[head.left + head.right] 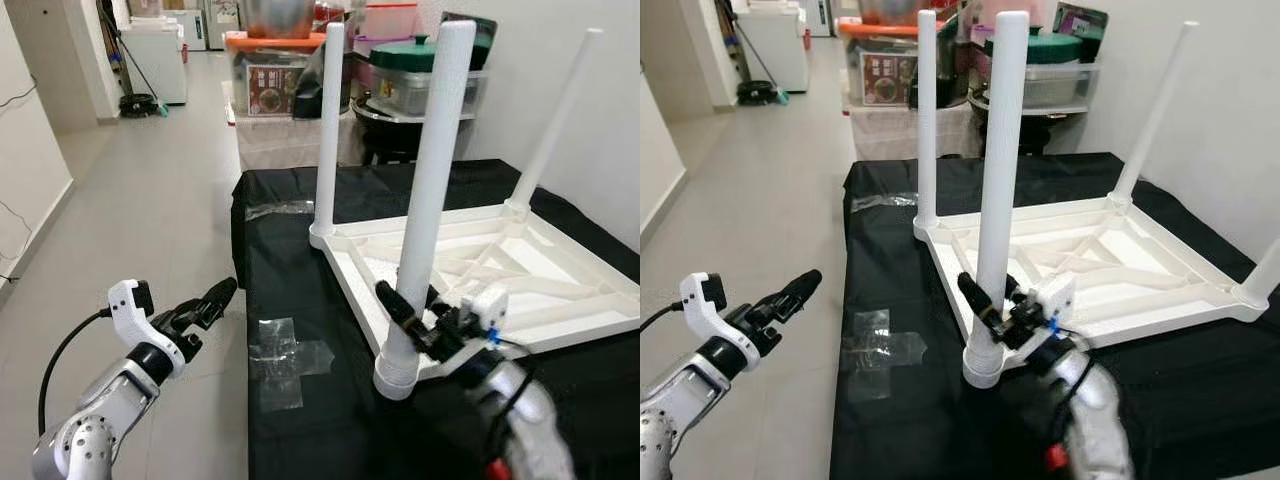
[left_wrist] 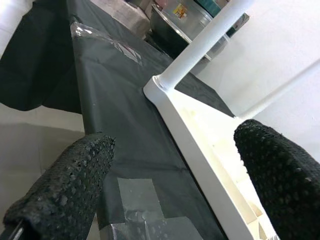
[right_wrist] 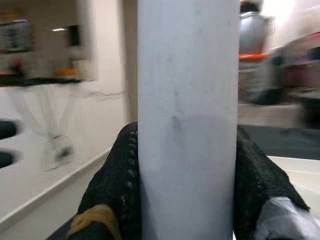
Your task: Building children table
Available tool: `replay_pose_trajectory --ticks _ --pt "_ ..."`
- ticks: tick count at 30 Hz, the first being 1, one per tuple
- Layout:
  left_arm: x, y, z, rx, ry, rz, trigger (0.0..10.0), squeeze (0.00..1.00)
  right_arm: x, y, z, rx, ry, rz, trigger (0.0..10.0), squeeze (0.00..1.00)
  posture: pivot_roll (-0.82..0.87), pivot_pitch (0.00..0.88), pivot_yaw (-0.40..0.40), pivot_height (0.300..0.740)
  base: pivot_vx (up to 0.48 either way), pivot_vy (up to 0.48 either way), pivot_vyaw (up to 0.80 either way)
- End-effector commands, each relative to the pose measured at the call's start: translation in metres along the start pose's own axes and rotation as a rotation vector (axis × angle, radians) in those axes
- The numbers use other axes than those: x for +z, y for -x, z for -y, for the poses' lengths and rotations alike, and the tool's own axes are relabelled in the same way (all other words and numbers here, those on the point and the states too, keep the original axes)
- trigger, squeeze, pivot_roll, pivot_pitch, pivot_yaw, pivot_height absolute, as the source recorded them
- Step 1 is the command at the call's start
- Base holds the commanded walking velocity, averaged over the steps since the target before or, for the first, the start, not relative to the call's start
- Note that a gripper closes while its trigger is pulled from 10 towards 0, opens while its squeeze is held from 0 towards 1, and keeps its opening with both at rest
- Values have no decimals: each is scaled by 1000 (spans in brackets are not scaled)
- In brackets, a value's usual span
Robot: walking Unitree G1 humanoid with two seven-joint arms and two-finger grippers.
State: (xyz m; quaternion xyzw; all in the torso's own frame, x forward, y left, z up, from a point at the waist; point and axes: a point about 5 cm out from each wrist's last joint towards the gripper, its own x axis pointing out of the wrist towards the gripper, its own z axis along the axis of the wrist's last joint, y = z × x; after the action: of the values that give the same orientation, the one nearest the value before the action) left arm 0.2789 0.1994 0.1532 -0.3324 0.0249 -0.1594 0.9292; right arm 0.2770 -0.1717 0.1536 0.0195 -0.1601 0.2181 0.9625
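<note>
Black cloth-covered table (image 1: 300,420), taped patches near its left edge. Right gripper (image 1: 412,312) clamps the nearest white plastic leg (image 1: 428,200) low down; its far finger is hidden behind the leg. Left gripper (image 1: 205,303) hovers open off the table's side. Upturned white plastic tabletop (image 1: 560,300), cut off at right.

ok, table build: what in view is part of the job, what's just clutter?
Job: upturned white tabletop; near leg, clamped by right gripper; far legs; left gripper, open, off the edge.
Clutter: tape patches; storage boxes; mop.
</note>
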Motion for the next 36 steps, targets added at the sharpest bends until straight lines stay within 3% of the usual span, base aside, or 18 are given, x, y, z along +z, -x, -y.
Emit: replay_pose_trajectory --ticks 1,10,14,19,23,27,30,31,33,36 --pt "-1 0 0 9 -8 1 10000 0 -6 14 13 -175 97 -46 0 0 44 0 -42 740 0 0 0" --pt "-1 0 -1 14 -11 5 10000 0 2 22 15 -399 194 -24 0 0 46 0 -47 740 0 0 0" --pt "-1 1 -2 17 -12 5 10000 0 10 29 19 -512 299 14 0 0 46 0 -45 740 0 0 0" --pt "-1 0 -2 15 -17 2 10000 0 11 38 28 -674 328 8 0 0 45 0 -32 740 0 0 0" --pt "0 -1 -2 11 -21 -2 10000 0 10 38 29 -726 316 4 0 0 44 0 -27 740 0 0 0" --pt "1 -2 -2 7 -23 -3 10000 0 9 33 26 -711 274 17 0 0 47 0 -26 740 0 0 0" --pt "2 -3 -2 4 -22 -3 10000 0 9 12 15 -538 168 41 0 0 43 0 -21 740 0 0 0" --pt "2 -3 -2 4 -22 -3 10000 0 9 12 15 -538 168 41 0 0 43 0 -21 740 0 0 0" --pt "1 -4 -1 4 -22 -5 10000 0 7 -4 5 -378 93 34 0 0 44 0 -18 740 0 0 0" --pt "1 -4 -1 4 -22 -5 10000 0 6 -7 3 -348 81 32 0 0 44 0 -18 740 0 0 0"
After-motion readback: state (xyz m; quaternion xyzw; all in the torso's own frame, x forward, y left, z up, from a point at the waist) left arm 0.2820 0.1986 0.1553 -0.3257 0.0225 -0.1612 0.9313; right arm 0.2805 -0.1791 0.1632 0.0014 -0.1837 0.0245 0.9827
